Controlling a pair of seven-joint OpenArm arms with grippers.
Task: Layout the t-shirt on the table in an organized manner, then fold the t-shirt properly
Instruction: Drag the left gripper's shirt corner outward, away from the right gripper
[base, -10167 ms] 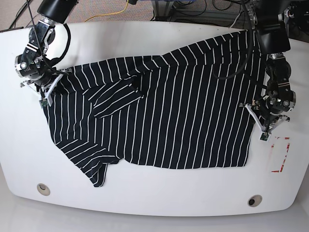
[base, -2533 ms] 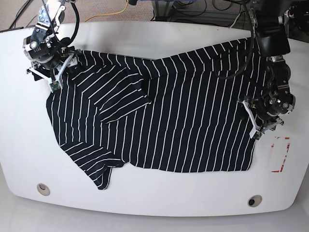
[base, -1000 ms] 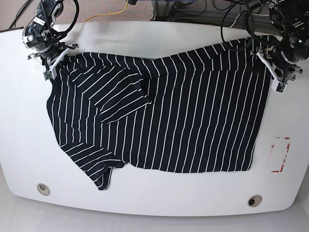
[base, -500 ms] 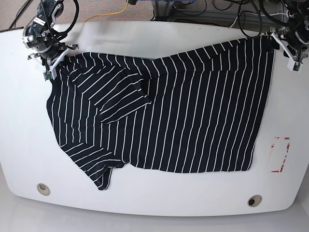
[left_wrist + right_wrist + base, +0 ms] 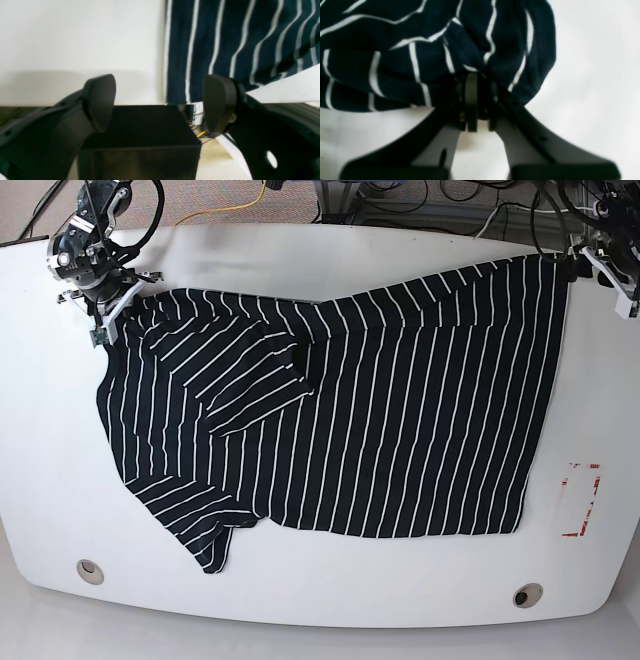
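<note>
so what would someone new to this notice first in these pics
Probably the black t-shirt with thin white stripes, spread rumpled across the middle of the white table. Then the right gripper, closed on its cloth at the base view's upper left, and the open left gripper at the upper right.

the t-shirt [image 5: 350,420] lies on the table [image 5: 300,585], between its red mark [image 5: 580,500] and its left edge.
</note>
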